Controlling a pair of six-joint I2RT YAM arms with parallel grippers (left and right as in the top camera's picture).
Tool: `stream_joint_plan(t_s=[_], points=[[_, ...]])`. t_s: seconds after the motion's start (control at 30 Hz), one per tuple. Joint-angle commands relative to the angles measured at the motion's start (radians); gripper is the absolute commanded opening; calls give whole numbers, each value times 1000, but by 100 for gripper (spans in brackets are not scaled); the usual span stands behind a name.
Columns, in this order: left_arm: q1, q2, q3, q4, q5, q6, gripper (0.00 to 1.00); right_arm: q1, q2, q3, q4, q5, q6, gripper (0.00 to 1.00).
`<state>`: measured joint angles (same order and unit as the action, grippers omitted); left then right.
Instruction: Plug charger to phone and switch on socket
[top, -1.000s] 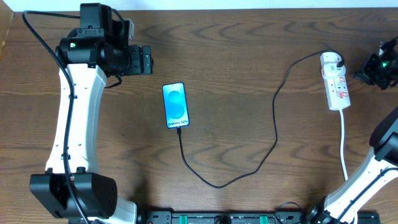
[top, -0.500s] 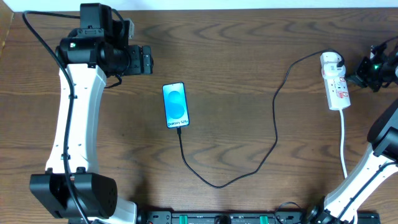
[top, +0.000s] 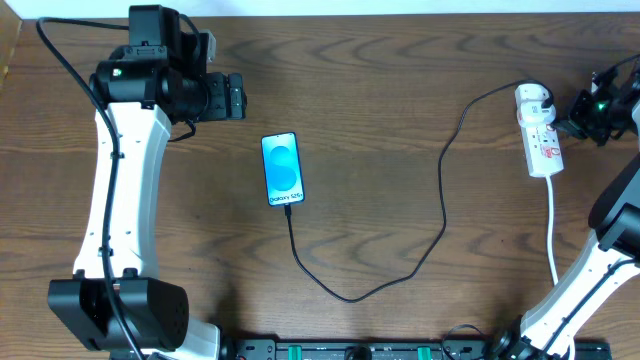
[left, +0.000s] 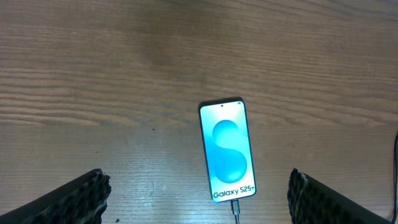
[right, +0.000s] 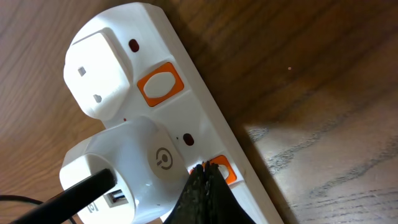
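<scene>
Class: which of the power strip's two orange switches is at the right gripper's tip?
The orange switch beside the white adapter; the shut right gripper partly hides it. The other switch shows fully, away from the tip.

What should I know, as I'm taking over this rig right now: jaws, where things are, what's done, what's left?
Left gripper: jaws open, empty, above the table, apart from the phone.
Right gripper: jaws shut, tips at the orange switch beside the adapter on the socket.
Done: charger plugged into the phone's bottom end.
Left: switching on; cannot tell if pressed.
</scene>
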<state>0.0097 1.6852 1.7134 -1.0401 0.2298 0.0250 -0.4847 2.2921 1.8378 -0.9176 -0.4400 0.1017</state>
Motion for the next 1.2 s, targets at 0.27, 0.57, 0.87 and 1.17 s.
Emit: stream_joint_plan(t_s=[0.27, 0.57, 0.87, 1.17], points=[[3, -7, 10, -1, -7, -4, 93, 32, 6, -3, 9, 0, -13, 1], [3, -7, 10, -1, -7, -4, 93, 56, 47, -3, 10, 22, -29, 1], [3, -7, 10, -1, -7, -4, 93, 72, 57, -3, -15, 15, -28, 1], [3, -7, 10, -1, -7, -4, 93, 81, 57, -3, -43, -13, 0, 1]])
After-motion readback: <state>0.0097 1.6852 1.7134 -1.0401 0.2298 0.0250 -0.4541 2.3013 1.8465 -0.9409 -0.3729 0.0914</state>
